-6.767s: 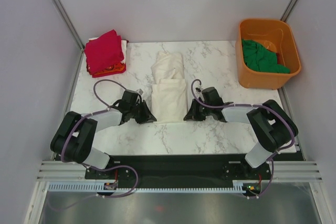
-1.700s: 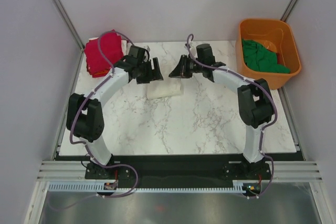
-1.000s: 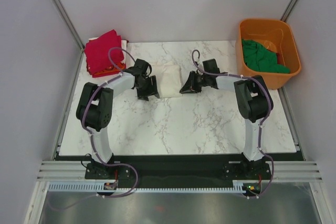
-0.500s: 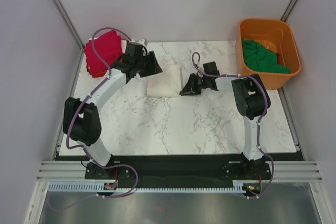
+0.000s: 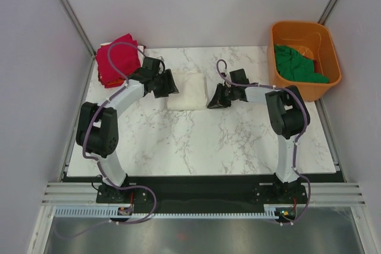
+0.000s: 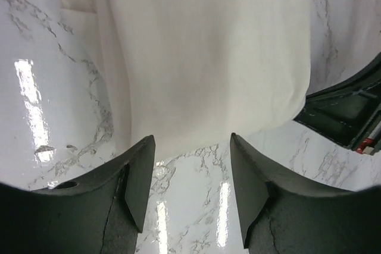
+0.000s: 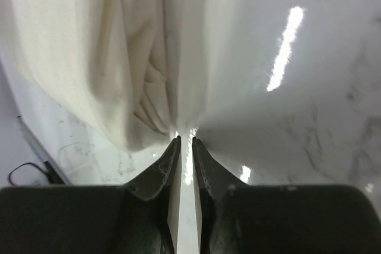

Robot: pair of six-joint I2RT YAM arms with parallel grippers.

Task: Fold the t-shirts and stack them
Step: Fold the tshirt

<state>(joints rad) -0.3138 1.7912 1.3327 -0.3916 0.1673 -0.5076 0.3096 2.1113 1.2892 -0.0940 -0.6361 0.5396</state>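
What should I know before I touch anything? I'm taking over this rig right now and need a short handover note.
Left gripper: open, empty, at the left edge of the folded cream-white cloth t-shirt.
Right gripper: jaws almost together, nothing visibly held, tips at that shirt's right edge.
Crimson red shirt: folded, on top of the pile at the far left corner.
Dark green shirt: crumpled in the rigid orange plastic tub.
Done: cream shirt folded.
Left: stack it, then fold and stack the green one.

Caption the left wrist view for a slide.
Left gripper, jaws open and empty, faces the folded cream-white t-shirt on the marble table.
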